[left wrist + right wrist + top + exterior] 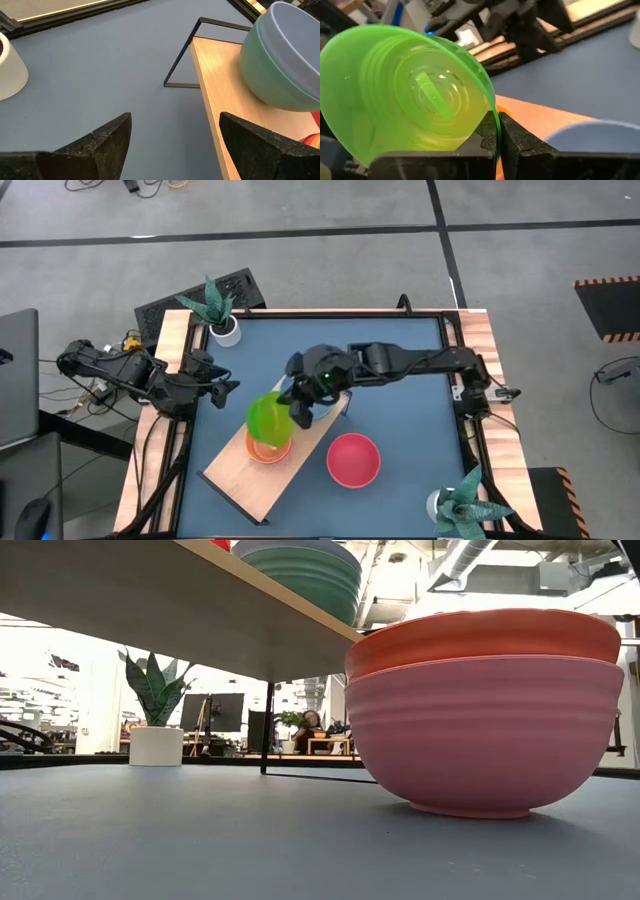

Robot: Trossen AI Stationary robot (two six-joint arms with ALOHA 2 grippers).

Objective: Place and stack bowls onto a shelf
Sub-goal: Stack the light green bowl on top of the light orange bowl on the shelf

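Note:
The light-wood shelf [232, 470] lies slantwise on the blue table. My right gripper [300, 418] hovers over it, shut on a lime bowl [267, 418]. That bowl hangs just above an orange bowl [268, 450] standing on the shelf. A teal bowl with a pale blue one nested inside [285, 55] stands near the shelf's far end, under my right arm in the high view. A pink bowl with a red one inside [485, 710] rests on the table beside the shelf. My left gripper [228, 387] waits open at the table's left edge. My right gripper [497, 135] pinches the lime bowl's rim [495, 114], one finger inside the wall and one outside. It comes from the table's right side, slanting down. The bowl is lifted clear and tipped on its side, with its opening [427, 95] facing the wrist camera.
White pots with spiky plants stand at the far left corner [222, 320] and the near right corner [455, 505]. The shelf's dark end bracket [182, 55] stands on the table. Bare tabletop lies between the shelf and the left rail, and to the right of the pink bowl.

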